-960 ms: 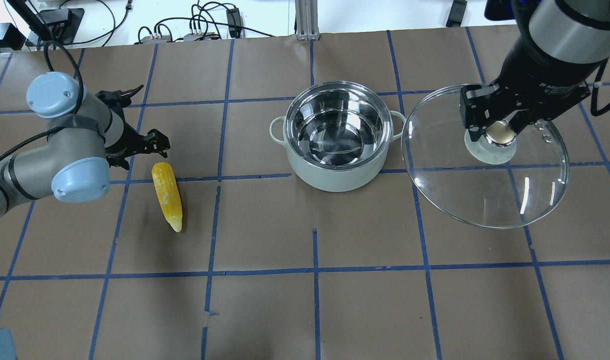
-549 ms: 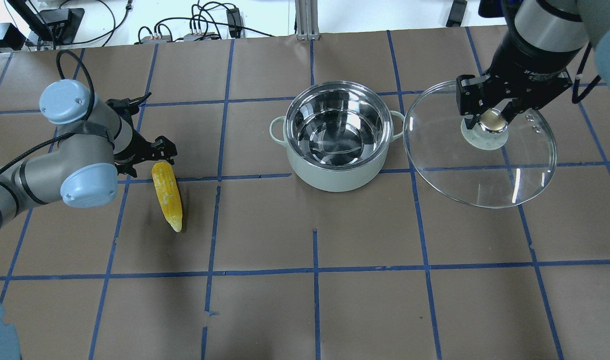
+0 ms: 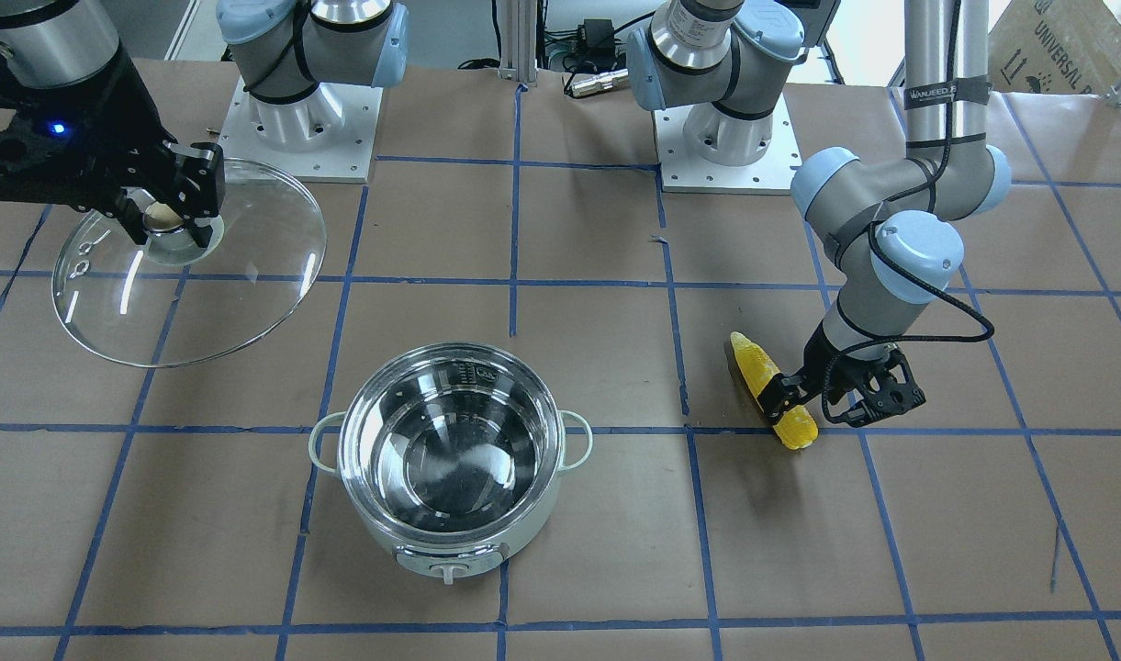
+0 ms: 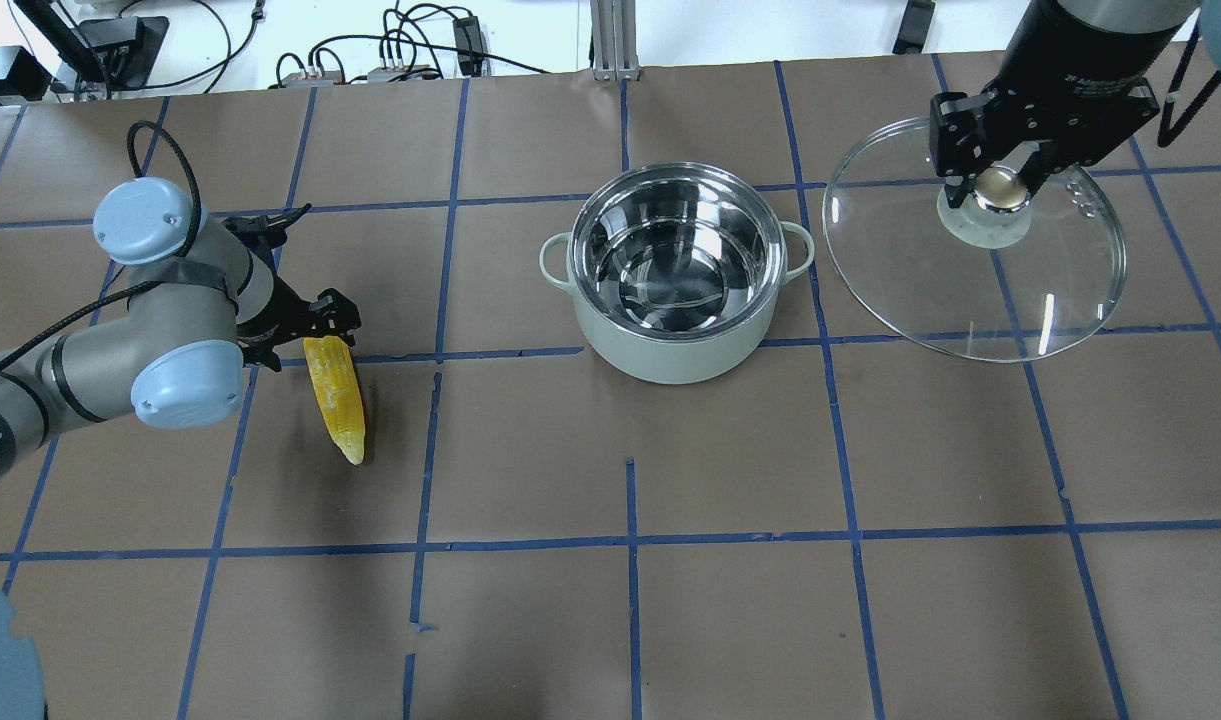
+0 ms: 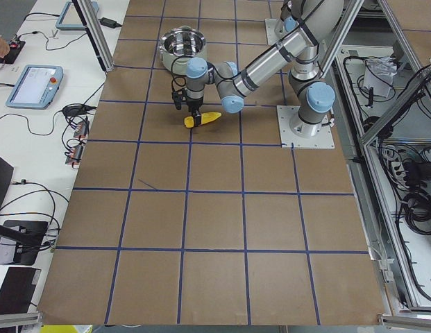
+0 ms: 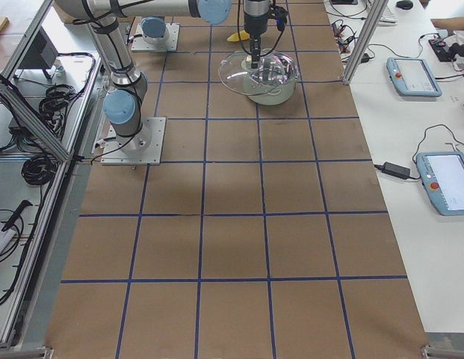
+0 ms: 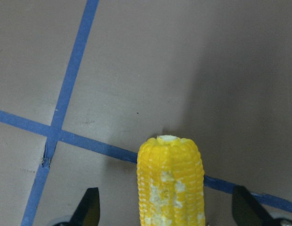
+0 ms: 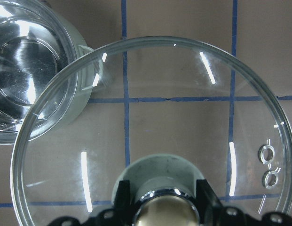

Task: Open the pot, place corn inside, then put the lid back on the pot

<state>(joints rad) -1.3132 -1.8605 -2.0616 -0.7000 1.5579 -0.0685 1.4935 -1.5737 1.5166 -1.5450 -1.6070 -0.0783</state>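
The pot (image 4: 678, 300) stands open and empty at mid-table, also in the front view (image 3: 450, 514). The yellow corn (image 4: 338, 400) lies on the table to its left, pointed end toward me. My left gripper (image 4: 305, 335) is open and hangs over the corn's blunt end. In the left wrist view the corn (image 7: 170, 183) lies between its two fingertips (image 7: 89, 207), untouched. My right gripper (image 4: 1000, 185) is shut on the knob of the glass lid (image 4: 970, 280). It holds the lid level in the air, right of the pot.
Brown paper with a blue tape grid covers the table (image 4: 630, 600). Cables and boxes (image 4: 390, 60) lie along the far edge. The arm bases (image 3: 716, 138) stand behind the pot in the front view.
My left gripper moved right, over the corn's blunt end. My right gripper carried the lid farther back, away from me.
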